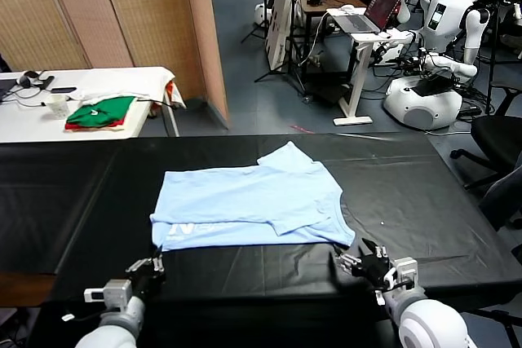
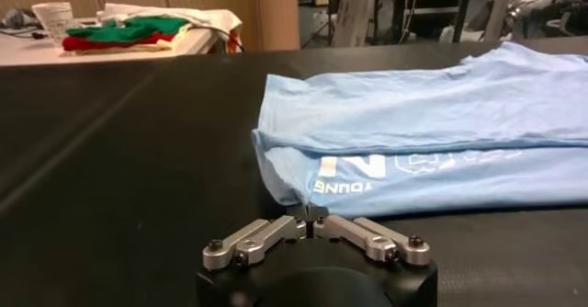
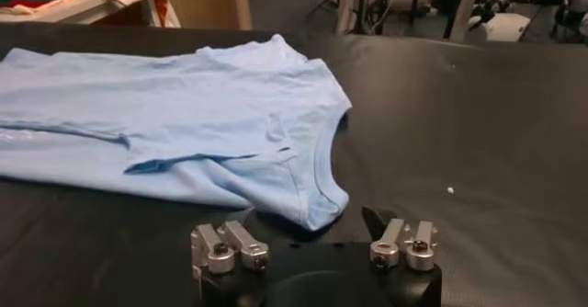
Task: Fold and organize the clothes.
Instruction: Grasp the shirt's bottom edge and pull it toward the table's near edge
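lying folded on the black table (image 1: 457,201), t-shirt (image 1: 253,205), grippers nearby.

The T-shirt (image 2: 432,125) runs off the picture's edge in both wrist views. Its white lettering (image 2: 367,166) is partly tucked under a fold, too faint to read whole.

A black-covered table (image 1: 408,193) fills the foreground, its cloth faintly creased. One light-blue T-shirt (image 1: 253,205) lies flat near the middle, partly folded, white lettering showing along the edge nearest the robot
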### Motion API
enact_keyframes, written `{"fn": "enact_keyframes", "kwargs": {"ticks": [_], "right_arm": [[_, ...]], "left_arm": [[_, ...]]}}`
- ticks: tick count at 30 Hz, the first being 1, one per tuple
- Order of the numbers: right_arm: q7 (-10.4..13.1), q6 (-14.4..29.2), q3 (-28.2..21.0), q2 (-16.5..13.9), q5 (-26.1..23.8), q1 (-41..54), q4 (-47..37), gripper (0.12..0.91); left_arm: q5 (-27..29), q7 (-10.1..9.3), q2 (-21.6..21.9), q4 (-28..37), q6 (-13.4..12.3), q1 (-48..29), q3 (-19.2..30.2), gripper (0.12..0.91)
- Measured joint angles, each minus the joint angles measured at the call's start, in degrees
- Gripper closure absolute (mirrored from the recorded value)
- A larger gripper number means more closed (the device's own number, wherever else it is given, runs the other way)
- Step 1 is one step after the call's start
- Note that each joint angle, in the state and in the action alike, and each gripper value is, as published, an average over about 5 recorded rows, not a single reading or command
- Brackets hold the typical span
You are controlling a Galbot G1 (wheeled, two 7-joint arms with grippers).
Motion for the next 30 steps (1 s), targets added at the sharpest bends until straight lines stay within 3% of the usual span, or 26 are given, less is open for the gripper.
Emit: {"fn": "enact_keyframes", "kwargs": {"ticks": [5, 8, 15, 20, 26, 28, 30], "right_arm": [[-0.2, 0.0, 0.0, -0.5, 0.2, 0.6, -0.4, 0.765], [0.2, -0.4, 0.1, -1.0, 1.3, 0.5, -0.1, 0.867], [4.4, -6.0, 1.9, -3.3, 7.5, -2.4, 4.1, 0.884], [6.4, -9.5, 3.1, -4.0, 9.0, -6.3, 8.5, 0.884], [6.5, -10.0, 3.1, -3.3, 8.4, -8.9, 10.8, 0.880], [6.0, -10.0, 3.2, -3.1, 8.2, -9.5, 11.5, 0.850], [5.6, -10.0, 3.3, -3.1, 8.2, -10.1, 12.2, 0.763]], "left_arm": [[0.3, 0.06, -0.1, 0.0, -0.1, 0.2, 0.1, 0.883], [0.4, 0.08, 0.1, 0.0, -0.1, 0.3, 0.1, 0.883], [1.2, -0.13, 0.9, -0.7, 0.2, 1.1, -0.3, 0.883], [2.5, -1.06, 2.3, -2.6, 0.7, 3.4, -1.5, 0.883], [3.4, -1.91, 4.0, -6.0, 1.4, 8.7, -3.7, 0.883], [3.6, -2.57, 4.2, -6.9, 1.8, 10.4, -4.1, 0.883], [3.6, -3.55, 4.2, -7.7, 2.4, 11.7, -4.3, 0.883]]}}
